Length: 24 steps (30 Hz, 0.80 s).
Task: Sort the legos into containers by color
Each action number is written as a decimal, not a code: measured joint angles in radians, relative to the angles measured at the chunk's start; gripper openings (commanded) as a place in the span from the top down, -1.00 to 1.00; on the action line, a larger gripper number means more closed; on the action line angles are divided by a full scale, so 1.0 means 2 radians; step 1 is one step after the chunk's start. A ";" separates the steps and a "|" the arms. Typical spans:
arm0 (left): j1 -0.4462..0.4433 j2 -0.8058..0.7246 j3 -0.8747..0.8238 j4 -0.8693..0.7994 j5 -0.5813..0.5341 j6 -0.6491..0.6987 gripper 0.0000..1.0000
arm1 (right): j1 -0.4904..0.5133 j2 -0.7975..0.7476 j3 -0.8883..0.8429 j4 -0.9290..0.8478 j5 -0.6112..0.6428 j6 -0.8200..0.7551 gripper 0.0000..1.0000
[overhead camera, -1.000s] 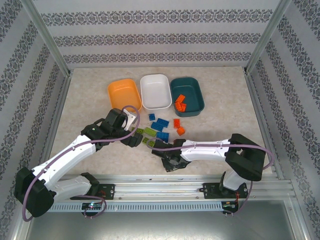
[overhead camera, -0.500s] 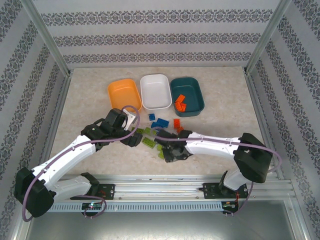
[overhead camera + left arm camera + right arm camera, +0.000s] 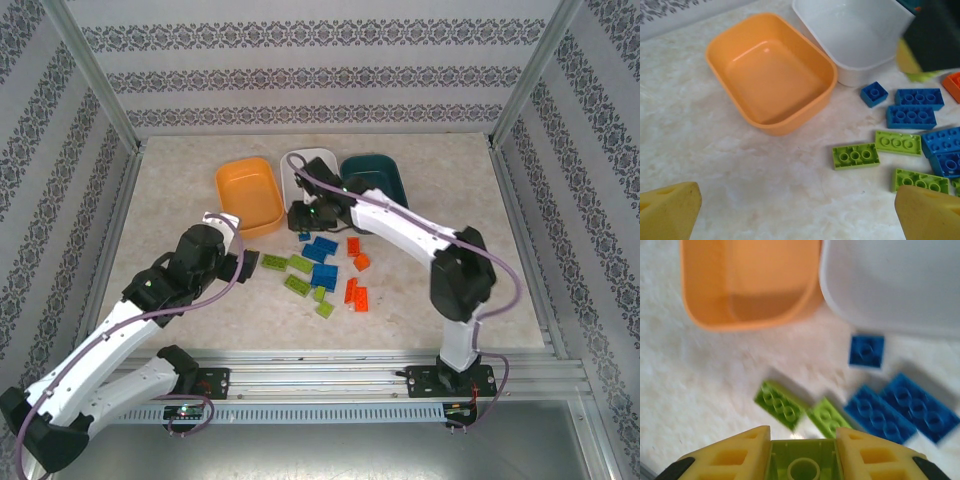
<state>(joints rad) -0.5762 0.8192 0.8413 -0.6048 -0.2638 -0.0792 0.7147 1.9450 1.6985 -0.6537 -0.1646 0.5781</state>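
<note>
Right claw (image 3: 801, 442) tight on lime lego (image 3: 802, 466)

Looking down past right gripper (image 3: 802, 441) at btm edge, yellow jaws pinched on a lime green lego (image 3: 802, 465). Up top: orange tub (image 3: 747, 315) on left, white tub (image 3: 880, 310) on right, side by side. On marbled tabletop (image 3: 685, 390): small blue square brick (image 3: 866, 350) just beside white tub, 2 longer blue bricks (image 3: 879, 414) lower right, 2 lime bricks (image 3: 778, 403) mid-frame, right next to each other. Kinda blurry tbh.
</note>
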 measured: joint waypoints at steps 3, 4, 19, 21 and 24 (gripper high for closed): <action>0.000 -0.007 -0.004 0.003 -0.004 0.000 -1.00 | -0.008 0.075 0.094 -0.005 -0.021 -0.006 0.42; 0.000 -0.005 -0.004 0.003 -0.004 0.000 -1.00 | -0.009 0.094 0.118 -0.006 -0.026 -0.007 0.43; 0.000 0.029 -0.004 0.003 0.011 0.000 -1.00 | -0.009 0.264 0.337 -0.052 -0.065 -0.016 -0.12; 0.000 0.036 -0.004 0.003 0.015 0.000 -1.00 | -0.010 0.262 0.335 -0.054 -0.064 -0.019 -0.16; 0.000 0.041 -0.004 0.003 0.019 0.000 -1.00 | -0.010 0.233 0.290 -0.040 -0.060 -0.025 -0.18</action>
<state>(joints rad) -0.5762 0.9016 0.8333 -0.5991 -0.2260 -0.0792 0.6956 2.4107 2.2791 -0.7345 -0.2848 0.5274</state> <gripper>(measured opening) 0.999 0.582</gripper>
